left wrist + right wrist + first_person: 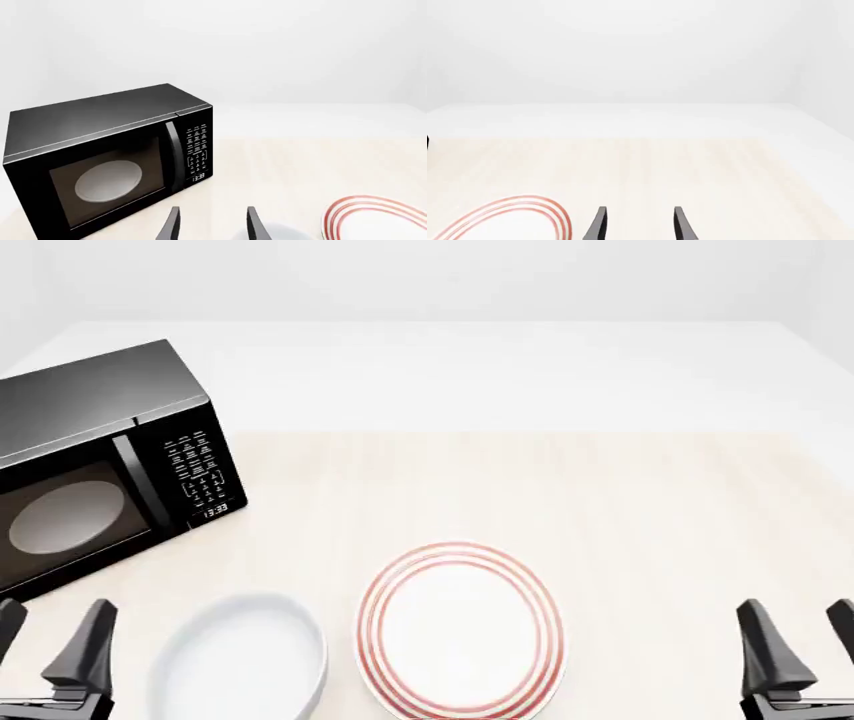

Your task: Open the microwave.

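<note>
The microwave [100,455] is a glossy black box at the table's left, turned slightly toward the middle. Its door is shut, with a white turntable visible behind the dark glass [107,177]. A vertical bar handle [175,150] runs beside the keypad [198,470], and the clock reads 13:33. My left gripper [51,638] is open near the front left edge, short of the microwave, holding nothing. In its wrist view the left gripper [212,225] faces the door's handle side. My right gripper [801,635] is open and empty at the front right, seen also as right gripper [639,225].
A white oval dish [247,660] lies just right of my left gripper. A white plate with red rings [458,632] sits at the front centre, and its rim [527,207] shows in the right wrist view. Light wood tabletop [601,500] stretches behind them.
</note>
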Robot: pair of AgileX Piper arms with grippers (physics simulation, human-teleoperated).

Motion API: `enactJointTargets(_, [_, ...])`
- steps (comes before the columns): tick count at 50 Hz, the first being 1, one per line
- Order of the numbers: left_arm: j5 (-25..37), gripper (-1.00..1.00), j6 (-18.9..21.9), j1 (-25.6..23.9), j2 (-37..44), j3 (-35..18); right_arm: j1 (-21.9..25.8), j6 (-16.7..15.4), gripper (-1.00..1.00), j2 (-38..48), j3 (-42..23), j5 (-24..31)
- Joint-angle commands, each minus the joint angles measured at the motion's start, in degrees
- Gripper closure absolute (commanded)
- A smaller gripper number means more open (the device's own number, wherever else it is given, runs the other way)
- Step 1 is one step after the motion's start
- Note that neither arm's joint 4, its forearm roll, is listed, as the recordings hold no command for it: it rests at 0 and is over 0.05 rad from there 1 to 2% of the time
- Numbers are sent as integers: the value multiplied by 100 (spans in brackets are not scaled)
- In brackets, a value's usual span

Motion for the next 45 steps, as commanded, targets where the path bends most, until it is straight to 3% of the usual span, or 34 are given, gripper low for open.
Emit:
enactJointTargets(1, [-38,-100,-3,4,72,-15,-1,2,-100,26,-16,-4])
enactJointTargets(19, [24,-100,-173,-76,59,-192,27,10,-100,34,-15,-25])
enactJointTargets(22, [-46,-100,-257,228,249,-294,28,10,-100,31,-15,-23])
enactJointTargets(30, [-588,-100,-213,154,1085,-625,26,11,-100,34,-16,-24])
enactJointTargets(45, [-766,-100,-45,214,1786,-1014,24,9,-100,35,-16,-25])
